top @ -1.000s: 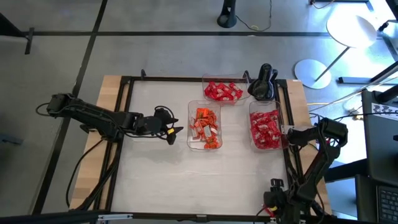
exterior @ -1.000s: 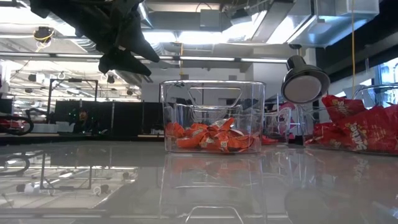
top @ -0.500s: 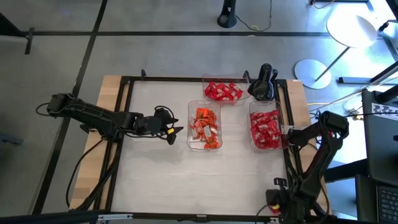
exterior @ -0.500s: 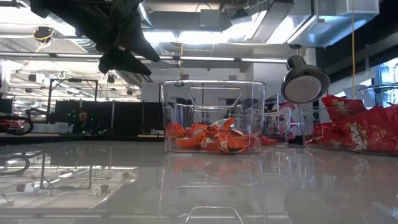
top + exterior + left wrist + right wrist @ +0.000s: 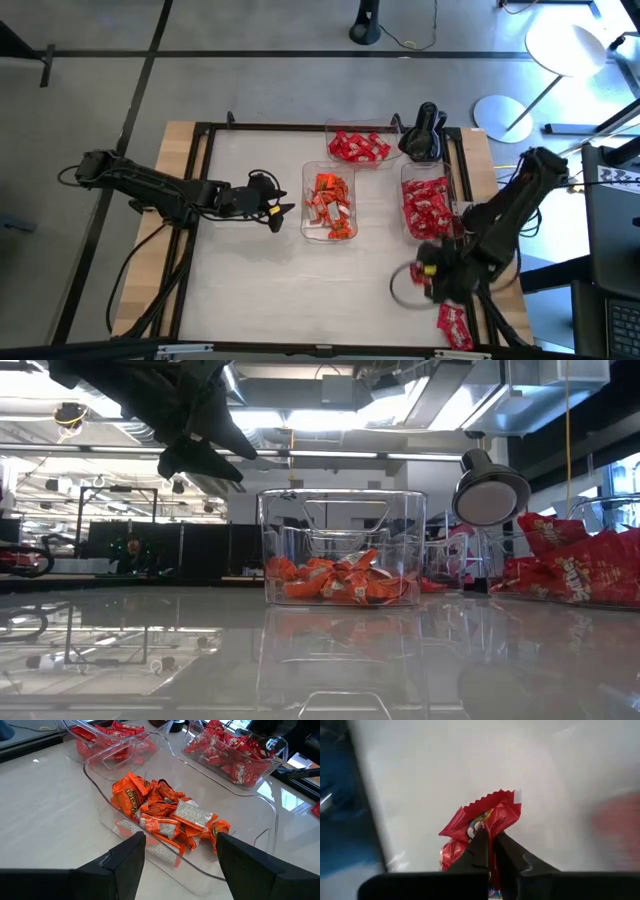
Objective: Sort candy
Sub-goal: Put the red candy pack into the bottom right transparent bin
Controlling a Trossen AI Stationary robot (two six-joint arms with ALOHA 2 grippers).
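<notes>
My right claw (image 5: pixel 490 847) is closed tight on one small red wrapped sweet with a saw-toothed end and light marks on its face (image 5: pixel 485 820). The grip is at the crumpled edge of the wrapper, above the front right part of the pale glossy table (image 5: pixel 300 290). My left claw (image 5: pixel 180 840) hangs with its jaws wide apart just beside the clear rectangular plastic tray of orange sweets (image 5: pixel 328 205), holding nothing.

Findings on risk:

1. The pinch takes only thin foil, not the body of the sweet. In my judgement a quick swing could let the wrapper slide out and drop the sweet short of any tray.

2. Two trays hold red sweets: the clear tray at the right side (image 5: pixel 428 207) and the clear tray at the back (image 5: pixel 358 147). Misreading the marks on my sweet would put it in the wrong one.

3. The tray walls are transparent. Coming in too low, my claw could strike a rim and shove the tray or spill its load.

4. Releasing too high may let the light sweet bounce off the heap and over the wall.
</notes>
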